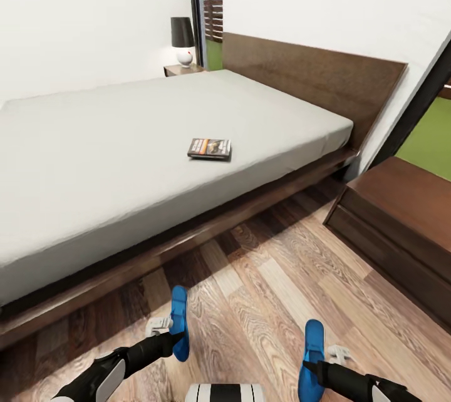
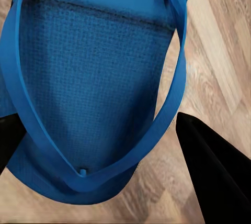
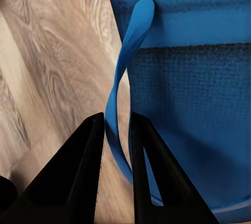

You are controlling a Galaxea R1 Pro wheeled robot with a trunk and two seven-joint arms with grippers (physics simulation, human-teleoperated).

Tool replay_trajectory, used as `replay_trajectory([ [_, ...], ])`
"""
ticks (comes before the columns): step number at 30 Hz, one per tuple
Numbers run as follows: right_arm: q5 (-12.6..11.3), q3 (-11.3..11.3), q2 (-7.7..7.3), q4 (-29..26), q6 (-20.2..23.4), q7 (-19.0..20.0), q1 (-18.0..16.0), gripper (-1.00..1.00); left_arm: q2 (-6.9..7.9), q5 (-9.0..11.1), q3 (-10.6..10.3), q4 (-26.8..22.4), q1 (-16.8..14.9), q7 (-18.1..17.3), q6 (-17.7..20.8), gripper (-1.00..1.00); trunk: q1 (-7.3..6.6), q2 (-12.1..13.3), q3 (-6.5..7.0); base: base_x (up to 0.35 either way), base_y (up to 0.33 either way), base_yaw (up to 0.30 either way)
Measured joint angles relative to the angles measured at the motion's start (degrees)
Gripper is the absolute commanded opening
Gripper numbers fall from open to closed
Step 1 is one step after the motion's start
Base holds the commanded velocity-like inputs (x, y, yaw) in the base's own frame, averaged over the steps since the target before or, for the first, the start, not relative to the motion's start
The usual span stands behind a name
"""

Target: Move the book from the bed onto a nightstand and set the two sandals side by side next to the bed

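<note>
- The bed [image 1: 94, 158] is stretching across the head view, its dark frame edge running diagonally, with a band of wood plank floor [image 1: 263, 289] lying open between it and the robot.
- A dark wooden cabinet [image 1: 401, 220] is closing in that floor on the right; a nightstand [image 1: 181, 69] carrying a black-shaded lamp [image 1: 182, 39] is standing at the bed's far corner, beside the headboard [image 1: 313, 76].
- The book [image 1: 210, 148] is lying flat on the mattress toward the near side, not far from the near edge, its long side running roughly across the view.
- The right gripper [image 3: 117, 140] is pinching the strap of the right sandal [image 1: 311, 358], fingers nearly together with the blue strap between them.
- The left gripper [image 2: 94, 150] is standing wide apart around the left sandal [image 1: 179, 322]; whether its fingers [image 2: 209, 166] are pressing the sandal's edges I cannot tell.
- Both sandals are hanging low over the floor, well apart, long axes pointing toward the bed, soles facing sideways rather than down.
</note>
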Motion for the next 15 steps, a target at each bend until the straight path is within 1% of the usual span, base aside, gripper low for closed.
replay_trajectory([
  [15, 0.0, 0.0, 0.0, 0.0, 0.0, 0.0, 0.0, -1.0, 0.0, 0.0, 0.0, 0.0, 0.0, 0.0, 0.0, -1.0, 0.0, 0.0, 0.0, 0.0, 0.0, 0.292],
])
